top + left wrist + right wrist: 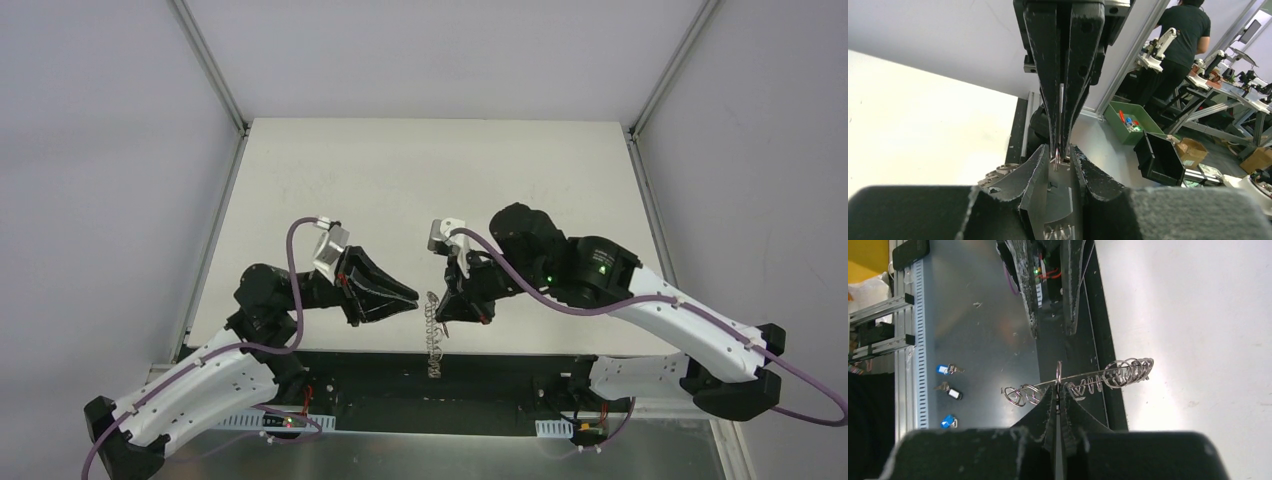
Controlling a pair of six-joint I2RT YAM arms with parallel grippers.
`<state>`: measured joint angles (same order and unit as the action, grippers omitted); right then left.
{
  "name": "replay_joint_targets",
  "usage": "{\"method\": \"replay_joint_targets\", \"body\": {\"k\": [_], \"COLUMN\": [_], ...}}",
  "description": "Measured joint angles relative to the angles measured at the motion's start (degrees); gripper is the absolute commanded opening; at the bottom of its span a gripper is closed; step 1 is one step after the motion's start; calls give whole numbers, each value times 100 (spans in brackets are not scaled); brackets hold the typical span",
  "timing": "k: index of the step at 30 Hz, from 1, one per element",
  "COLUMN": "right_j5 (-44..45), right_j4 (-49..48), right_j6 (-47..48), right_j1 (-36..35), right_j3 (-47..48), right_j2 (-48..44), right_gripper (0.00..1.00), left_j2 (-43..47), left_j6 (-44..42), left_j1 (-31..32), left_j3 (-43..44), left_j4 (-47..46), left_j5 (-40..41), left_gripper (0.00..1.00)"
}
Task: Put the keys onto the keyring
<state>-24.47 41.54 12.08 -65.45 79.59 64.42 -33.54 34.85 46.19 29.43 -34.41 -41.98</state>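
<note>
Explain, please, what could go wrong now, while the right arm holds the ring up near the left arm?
1. The right end effector pinches the keyring only by one thin loop at its fingertips. The keyring may slip, and it hangs over the near edge of the table, so it could fall off.
2. The left end effector is open, just short of the other's fingertips. Closing there might strike them or knock the keyring loose.

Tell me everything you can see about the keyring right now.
The keyring is silvery wire: a thin strand strung with many small loops, bunched toward both ends. The right end effector is shut on a small ring near its middle, holding it up. Seen from above, it hangs like a floppy chain by the near edge of the table.
</note>
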Motion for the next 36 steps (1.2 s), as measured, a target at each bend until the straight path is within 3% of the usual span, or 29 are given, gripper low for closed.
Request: {"method": "replay_joint_targets", "body": {"k": [16, 36], "right_j5": [-1440, -1996], "right_j4": [496, 575], "right_j6": [-796, -868], "right_j1": [592, 667], "right_j3": [76, 284], "right_j2": [481, 1058], "right_gripper": [0, 0], "left_j2": [-551, -1075], "left_j6": [-94, -74], "left_j1": [0, 0], "left_j3": [844, 1239], "left_j4": [2111, 2612], "left_j5": [-450, -1161], "left_gripper": [19, 19]}}
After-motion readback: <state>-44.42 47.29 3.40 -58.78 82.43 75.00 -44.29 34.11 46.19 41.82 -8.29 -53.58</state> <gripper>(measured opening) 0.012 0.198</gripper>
